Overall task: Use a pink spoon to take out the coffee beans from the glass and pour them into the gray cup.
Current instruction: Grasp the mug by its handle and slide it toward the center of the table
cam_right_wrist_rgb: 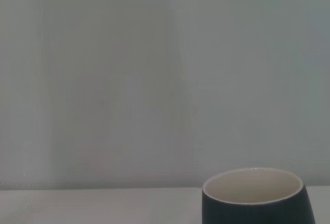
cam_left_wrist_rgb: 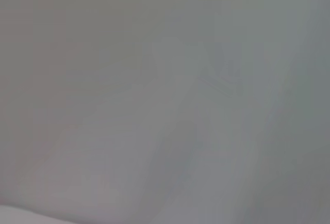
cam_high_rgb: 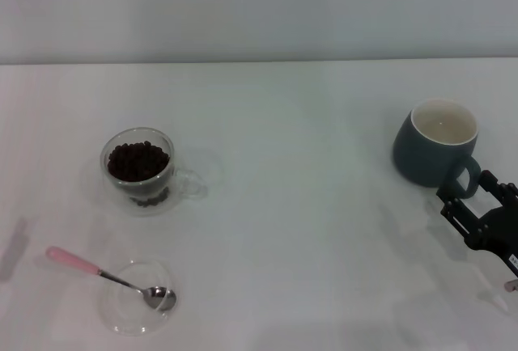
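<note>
The glass (cam_high_rgb: 137, 169) stands at the left of the table and holds a heap of dark coffee beans (cam_high_rgb: 138, 160). Nearer to me, the pink spoon (cam_high_rgb: 74, 262) lies with its metal bowl resting in a shallow clear dish (cam_high_rgb: 121, 312) and its handle pointing left. At the right stands the gray cup (cam_high_rgb: 429, 150), upright with its cream inside bare; its rim also shows in the right wrist view (cam_right_wrist_rgb: 252, 182). My right gripper (cam_high_rgb: 468, 193) is open just in front of the cup's handle and holds nothing. The left gripper is out of view.
The white table (cam_high_rgb: 307, 230) runs back to a pale wall. A faint shadow falls at the table's left edge (cam_high_rgb: 12, 247). The left wrist view shows only a blank pale surface.
</note>
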Robot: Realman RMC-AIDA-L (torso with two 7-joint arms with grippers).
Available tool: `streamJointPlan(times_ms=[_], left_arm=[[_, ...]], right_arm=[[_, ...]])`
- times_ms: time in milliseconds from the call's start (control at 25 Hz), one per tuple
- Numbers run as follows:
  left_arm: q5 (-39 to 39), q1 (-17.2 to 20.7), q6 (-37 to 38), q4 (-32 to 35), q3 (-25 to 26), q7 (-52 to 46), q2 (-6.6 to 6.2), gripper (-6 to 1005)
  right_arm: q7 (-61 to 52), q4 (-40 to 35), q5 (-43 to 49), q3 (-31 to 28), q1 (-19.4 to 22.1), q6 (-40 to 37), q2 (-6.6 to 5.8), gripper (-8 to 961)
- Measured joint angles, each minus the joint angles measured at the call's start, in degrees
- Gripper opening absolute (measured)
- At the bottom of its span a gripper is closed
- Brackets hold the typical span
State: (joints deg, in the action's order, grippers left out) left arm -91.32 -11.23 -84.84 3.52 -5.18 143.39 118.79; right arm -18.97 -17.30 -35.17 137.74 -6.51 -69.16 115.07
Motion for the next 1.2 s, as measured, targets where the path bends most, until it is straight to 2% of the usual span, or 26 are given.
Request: streamJointPlan(times_ms=[600, 800, 1200], left_arm=[[-0.4, -1.5, 0.9, 0.0, 0.6, 0.0, -0.06, 888], [-0.9, -2.1, 1.3, 0.0, 0.6, 0.0, 0.00, 887], [-2.5, -2.3, 1.5, 0.0, 0.6, 0.1, -0.05, 888]], right_arm=[[2.2, 0.3, -4.2, -1.1, -3.7, 7.7, 0.09, 693], [4.2, 0.2, -4.3, -4.7, -4.7, 12.1, 0.08, 683], [5.3, 1.1, -4.3, -8.5, -6.1, 13.8, 0.10, 662]])
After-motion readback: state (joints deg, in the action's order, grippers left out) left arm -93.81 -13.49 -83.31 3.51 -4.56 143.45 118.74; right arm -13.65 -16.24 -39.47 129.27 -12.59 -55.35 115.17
